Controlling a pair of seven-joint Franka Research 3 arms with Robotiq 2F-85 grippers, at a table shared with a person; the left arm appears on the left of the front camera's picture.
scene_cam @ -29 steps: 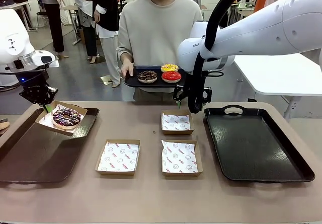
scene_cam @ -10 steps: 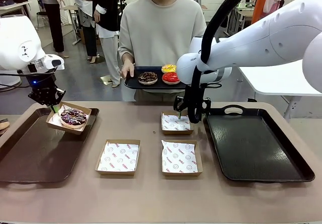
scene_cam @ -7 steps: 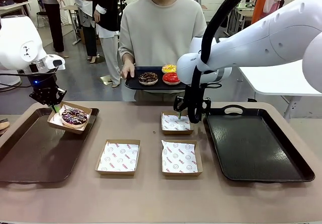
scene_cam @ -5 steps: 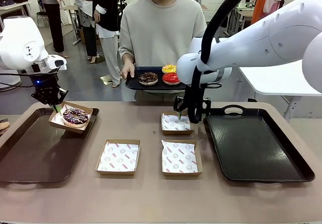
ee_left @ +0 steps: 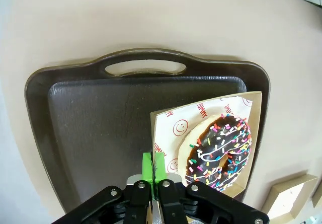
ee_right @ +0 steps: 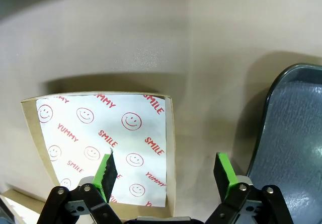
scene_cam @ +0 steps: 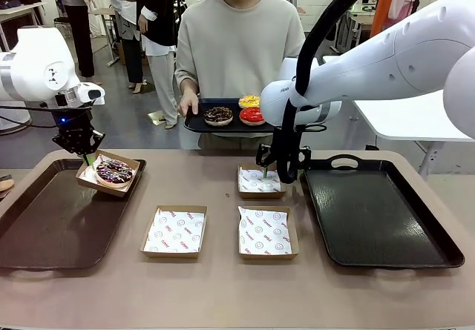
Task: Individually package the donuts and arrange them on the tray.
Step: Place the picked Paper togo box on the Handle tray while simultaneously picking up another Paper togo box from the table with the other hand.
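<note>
At the tray (scene_cam: 37, 233) corner the left gripper (scene_cam: 85, 156) clamps the donut's (scene_cam: 113, 173) box (ee_left: 171, 126); the right gripper (ee_right: 166, 171), parted, straddles an empty box (ee_right: 100, 128).

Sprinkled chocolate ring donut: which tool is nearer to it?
Left. The left tool grips the brown cardboard box holding the donut; the right tool hangs open over an empty box.

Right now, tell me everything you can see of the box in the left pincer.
A square box of brown cardboard, lined with white paper printed with red smileys. It holds a chocolate donut with coloured sprinkles. The left pincer is shut on its wall near a corner. It is tilted over the far right corner of the left tray; touching or not, I cannot tell.
</note>
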